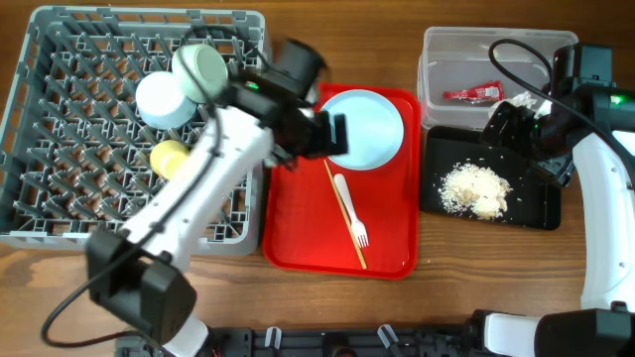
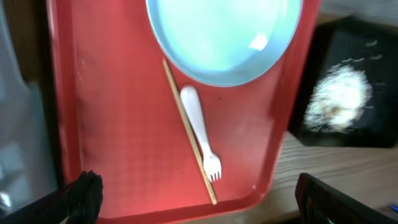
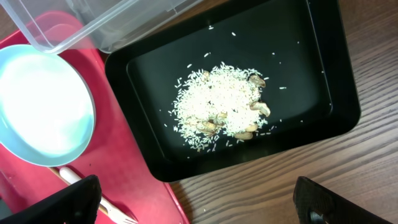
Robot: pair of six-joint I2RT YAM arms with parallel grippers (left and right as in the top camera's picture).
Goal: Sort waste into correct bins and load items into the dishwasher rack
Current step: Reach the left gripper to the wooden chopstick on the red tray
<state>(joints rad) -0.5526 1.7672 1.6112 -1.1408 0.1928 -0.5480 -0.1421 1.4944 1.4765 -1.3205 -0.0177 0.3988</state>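
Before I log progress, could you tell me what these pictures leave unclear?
- Overhead: the left arm covers part of the dishwasher rack and yellow cup.
- Overhead: the right arm hides the clear tub's near right corner.
- Left wrist: the top edge crops the pale blue plate; the food scraps are blurred.
- Right wrist: the bottom edge crops the white fork.

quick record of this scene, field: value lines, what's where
rack: mint-green bowl, light blue cup, yellow cup inside
red tray: pale blue plate, white fork, wooden stick
clear tub: red wrapper
black tray: rice and food scraps
left gripper: jaws open, above red tray
right gripper: jaws open, above black tray
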